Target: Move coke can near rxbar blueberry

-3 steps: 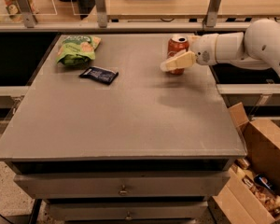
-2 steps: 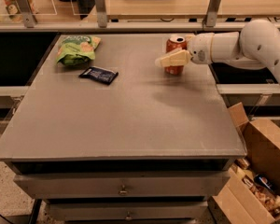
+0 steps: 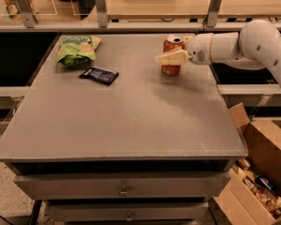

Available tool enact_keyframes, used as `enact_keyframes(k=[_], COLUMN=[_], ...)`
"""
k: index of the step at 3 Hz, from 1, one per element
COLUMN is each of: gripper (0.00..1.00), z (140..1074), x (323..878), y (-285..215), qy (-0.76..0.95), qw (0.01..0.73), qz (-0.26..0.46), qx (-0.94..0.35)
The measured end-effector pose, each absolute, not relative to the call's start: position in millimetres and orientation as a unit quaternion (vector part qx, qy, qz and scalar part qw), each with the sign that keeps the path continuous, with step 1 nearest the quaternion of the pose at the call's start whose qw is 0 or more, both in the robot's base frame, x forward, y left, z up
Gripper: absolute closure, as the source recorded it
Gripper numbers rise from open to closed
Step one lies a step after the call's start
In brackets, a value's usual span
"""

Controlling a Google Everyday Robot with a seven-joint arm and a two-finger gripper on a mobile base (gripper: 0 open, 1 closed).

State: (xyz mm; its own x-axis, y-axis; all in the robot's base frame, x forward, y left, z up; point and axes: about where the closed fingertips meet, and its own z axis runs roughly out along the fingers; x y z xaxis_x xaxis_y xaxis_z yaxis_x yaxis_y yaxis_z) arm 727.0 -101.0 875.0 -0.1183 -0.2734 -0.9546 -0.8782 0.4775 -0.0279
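Note:
The coke can (image 3: 172,69), red-orange with a silver top, stands upright at the back right of the grey table (image 3: 131,125). My gripper (image 3: 171,55) reaches in from the right on the white arm and is closing on the can. One cream finger (image 3: 174,58) crosses the can's front and the other is hidden behind it. The rxbar blueberry (image 3: 99,75), a flat dark navy bar, lies on the table to the left of the can, well apart from it.
A crinkled green snack bag (image 3: 77,49) lies at the back left, just behind the bar. Open cardboard boxes (image 3: 262,172) stand on the floor to the right of the table. A shelf with posts (image 3: 101,6) runs along the back edge.
My gripper has moved a little to the left with the coke can in it. The bar and the green bag have not moved.

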Motion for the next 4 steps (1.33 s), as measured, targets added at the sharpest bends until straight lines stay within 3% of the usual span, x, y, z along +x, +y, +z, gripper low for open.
enact_keyframes(k=[1,2,4], gripper=[0.87,1.00,1.00], z=[878,889,900], x=[728,727,708], y=[-103,-82,-13], qy=[0.686,0.670,0.629], qw=[0.518,0.517,0.499], qz=[0.296,0.312,0.359], qx=[-0.416,-0.432,-0.476])
